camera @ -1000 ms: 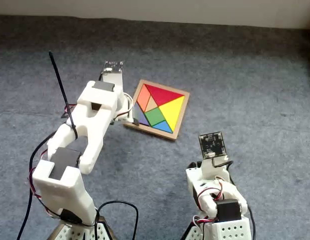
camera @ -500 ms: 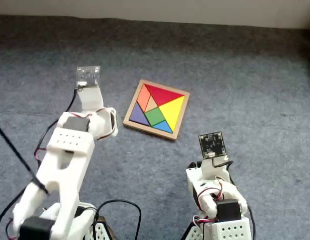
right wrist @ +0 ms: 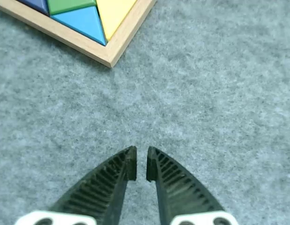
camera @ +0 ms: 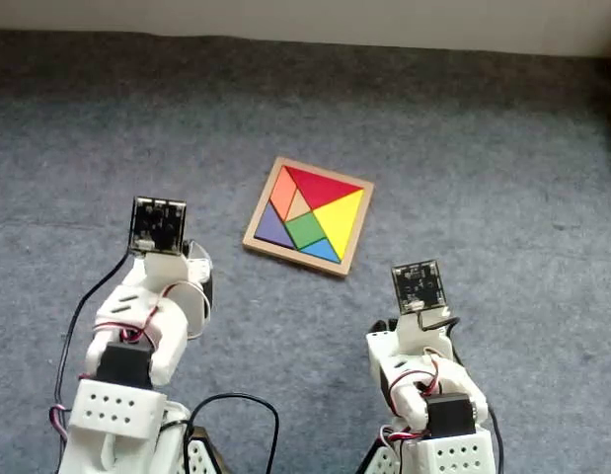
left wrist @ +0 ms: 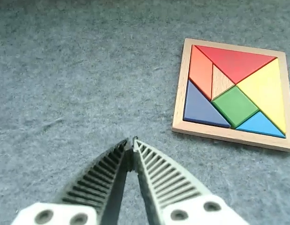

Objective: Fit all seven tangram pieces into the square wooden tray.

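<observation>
We watch the left arm (camera: 147,316) draw away from the tray (camera: 290,260). A second ago it is stretched out with its tip at the tray's edge; now it is folded back, well apart from the tray. The left gripper (left wrist: 131,143) hangs over bare desk (left wrist: 51,70), its jaws pressed together on nothing. The right gripper (right wrist: 140,165) has not moved. It sits just short of the tray's nearest corner, its jaws all but pressed together and empty.

The tray lies where it was. Inside it the red triangle (left wrist: 236,61), yellow triangle (left wrist: 264,91), orange piece (left wrist: 200,70), bare-wood triangle (left wrist: 221,80), green square (left wrist: 234,105), dark blue triangle (left wrist: 201,108) and light blue triangle (left wrist: 257,124) fill the square. They seem to lie flush, though we cannot check every seam. We judge the task finished and the retreat a return to rest.
</observation>
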